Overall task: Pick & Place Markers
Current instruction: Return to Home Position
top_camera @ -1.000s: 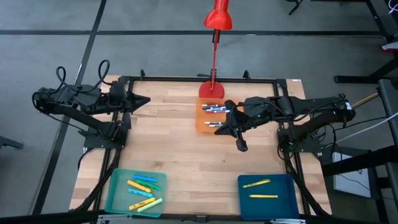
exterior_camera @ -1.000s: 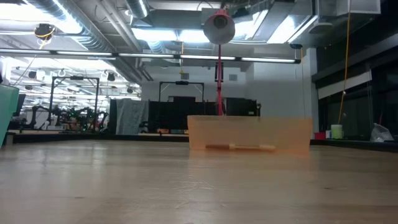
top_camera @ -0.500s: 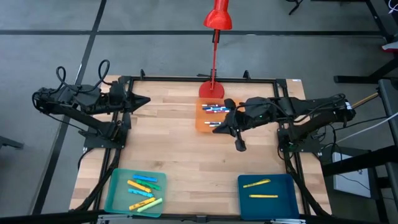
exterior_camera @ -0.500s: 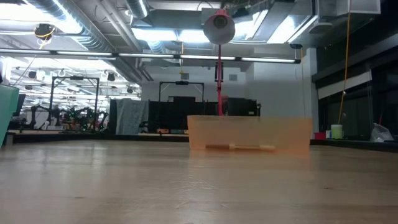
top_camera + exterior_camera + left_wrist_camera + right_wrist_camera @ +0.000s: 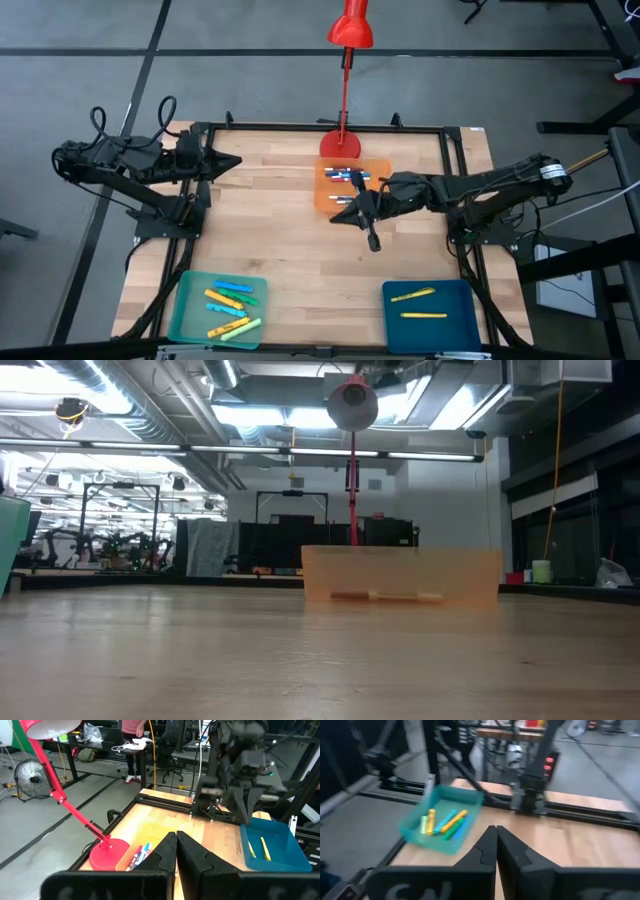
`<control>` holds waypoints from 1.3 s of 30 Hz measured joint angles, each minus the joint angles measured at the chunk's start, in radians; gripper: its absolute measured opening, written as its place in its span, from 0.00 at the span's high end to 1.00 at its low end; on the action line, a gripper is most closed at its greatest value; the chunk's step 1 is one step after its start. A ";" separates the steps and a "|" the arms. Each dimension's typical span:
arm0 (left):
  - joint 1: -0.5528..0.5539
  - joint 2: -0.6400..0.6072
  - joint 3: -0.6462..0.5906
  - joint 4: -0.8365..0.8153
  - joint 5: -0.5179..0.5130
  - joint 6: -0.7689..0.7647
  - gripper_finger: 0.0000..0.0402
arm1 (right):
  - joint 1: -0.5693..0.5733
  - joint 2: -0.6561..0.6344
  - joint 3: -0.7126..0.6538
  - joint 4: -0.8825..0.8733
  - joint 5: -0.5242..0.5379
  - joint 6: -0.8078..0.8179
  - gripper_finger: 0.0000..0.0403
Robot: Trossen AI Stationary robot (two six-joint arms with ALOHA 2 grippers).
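Right gripper (image 5: 342, 214), fingers together and empty, is sinking lower by the orange bin (image 5: 322, 203) than a moment ago, markers (image 5: 345, 175) seemingly all sorted, left arm (image 5: 130, 165) waiting far-left.

The right gripper (image 5: 495, 829) shows its two dark fingers (image 5: 479, 856) pressed together, the tips meeting with no gap. Beyond them lies the wooden table (image 5: 580, 840). Near its corner stands a green bin (image 5: 427, 839) holding several markers (image 5: 445, 822), yellow, orange, blue and green, lying loosely side by side. A black frame rail (image 5: 585, 812) runs along the table's far edge, with a dark base (image 5: 540, 775) carrying small red lights beside it.
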 joint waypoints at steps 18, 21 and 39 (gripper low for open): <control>0.000 0.000 0.000 0.000 0.000 0.000 0.98 | -0.007 -0.484 -0.584 0.174 0.037 0.074 0.98; 0.000 0.000 0.000 0.000 0.000 0.000 0.99 | -0.017 -0.570 -0.645 0.134 0.086 0.049 0.98; 0.000 0.000 0.000 0.000 0.000 0.000 0.98 | -0.018 -0.910 -0.907 0.104 0.210 0.122 0.98</control>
